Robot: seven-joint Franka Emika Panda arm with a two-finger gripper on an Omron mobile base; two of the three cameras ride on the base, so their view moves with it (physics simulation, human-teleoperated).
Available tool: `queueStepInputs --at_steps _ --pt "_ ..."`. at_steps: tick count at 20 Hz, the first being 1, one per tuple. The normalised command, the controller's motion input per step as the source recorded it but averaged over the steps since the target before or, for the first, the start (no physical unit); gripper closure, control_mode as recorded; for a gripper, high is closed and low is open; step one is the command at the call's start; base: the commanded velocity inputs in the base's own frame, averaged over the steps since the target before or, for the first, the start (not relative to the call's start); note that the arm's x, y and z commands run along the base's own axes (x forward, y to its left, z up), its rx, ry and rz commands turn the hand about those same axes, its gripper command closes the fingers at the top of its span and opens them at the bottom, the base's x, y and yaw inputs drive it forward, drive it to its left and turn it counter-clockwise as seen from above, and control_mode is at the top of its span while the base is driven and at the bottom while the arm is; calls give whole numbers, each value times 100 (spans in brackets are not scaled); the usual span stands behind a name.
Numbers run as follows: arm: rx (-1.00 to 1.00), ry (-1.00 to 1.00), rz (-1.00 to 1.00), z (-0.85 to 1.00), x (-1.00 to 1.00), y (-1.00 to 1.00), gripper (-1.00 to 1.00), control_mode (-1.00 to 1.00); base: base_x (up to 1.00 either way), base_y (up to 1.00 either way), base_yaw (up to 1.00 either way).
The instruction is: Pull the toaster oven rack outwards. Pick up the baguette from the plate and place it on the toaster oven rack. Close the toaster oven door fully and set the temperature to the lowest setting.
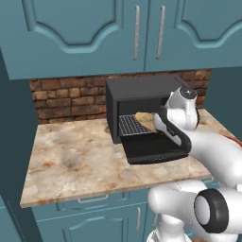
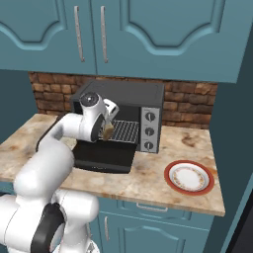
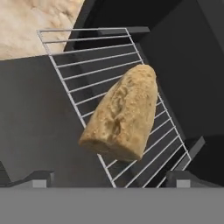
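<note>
The gripper (image 3: 109,178) is standing wide open, fingertips (image 3: 37,178) spread well apart and touching nothing, so the baguette (image 3: 123,114) is released. The loaf is lying straight ahead of the gripper, between and beyond the two tips, on the toaster oven rack (image 3: 87,65). The rack is sitting pulled outward, likely so the bread could go down from above without the hand entering the cavity.

The toaster oven door (image 1: 151,150) is lying folded down flat below the gripper and toward the robot, open to give access. In the right base view the gripper (image 2: 105,129) is hanging just over the rack's front part, with the toaster oven (image 2: 123,96) behind it. The plate (image 2: 189,177) is sitting empty, well apart to the gripper's right, its job done.

Judging by this, the placing step is done; the door closing and the temperature knob (image 2: 150,117), just to the gripper's right, are remaining.
</note>
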Motion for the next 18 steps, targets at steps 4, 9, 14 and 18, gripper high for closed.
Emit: queueStepInputs --at_steps 4,9,14,18 --pt "15 -2 -2 2 -78 -57 -100 -100 0 0 0" --pt "18 16 -8 0 -27 -48 -100 -100 0 0 0" --pt "8 27 -17 0 20 -4 -100 -100 0 0 0" --pt "2 45 -23 0 43 0 -100 -100 0 0 0"
